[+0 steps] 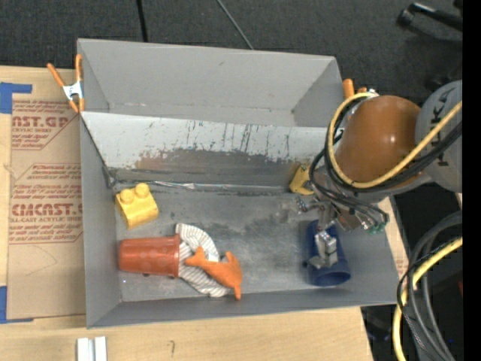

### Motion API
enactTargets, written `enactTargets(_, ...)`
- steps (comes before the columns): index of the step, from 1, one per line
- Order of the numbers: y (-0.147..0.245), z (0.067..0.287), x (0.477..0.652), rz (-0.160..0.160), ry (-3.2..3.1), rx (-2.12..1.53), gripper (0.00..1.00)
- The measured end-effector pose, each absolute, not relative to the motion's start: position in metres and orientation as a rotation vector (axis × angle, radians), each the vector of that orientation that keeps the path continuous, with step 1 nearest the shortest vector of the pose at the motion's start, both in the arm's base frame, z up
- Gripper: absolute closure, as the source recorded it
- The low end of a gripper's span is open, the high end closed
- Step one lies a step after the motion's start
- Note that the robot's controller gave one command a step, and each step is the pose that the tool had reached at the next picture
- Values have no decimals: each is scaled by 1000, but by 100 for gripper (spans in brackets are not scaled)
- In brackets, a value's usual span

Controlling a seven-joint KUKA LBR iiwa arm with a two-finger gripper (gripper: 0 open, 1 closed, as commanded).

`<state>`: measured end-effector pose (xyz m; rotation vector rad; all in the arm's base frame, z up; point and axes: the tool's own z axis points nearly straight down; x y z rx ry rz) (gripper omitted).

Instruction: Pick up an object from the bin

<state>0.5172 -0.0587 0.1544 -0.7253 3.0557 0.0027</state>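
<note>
Seemingly at the grasp step: the claw [325, 248] sits low on a blue cup [331, 272] directly beneath it. Whether it is wide or narrow, I cannot tell. Next, I judge, comes a sure closing, then a straight lift.
</note>
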Motion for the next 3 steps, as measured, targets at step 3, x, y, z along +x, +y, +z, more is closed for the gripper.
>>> enactTargets(3, -7, 136, 503, 7, 3073, -704, 0)
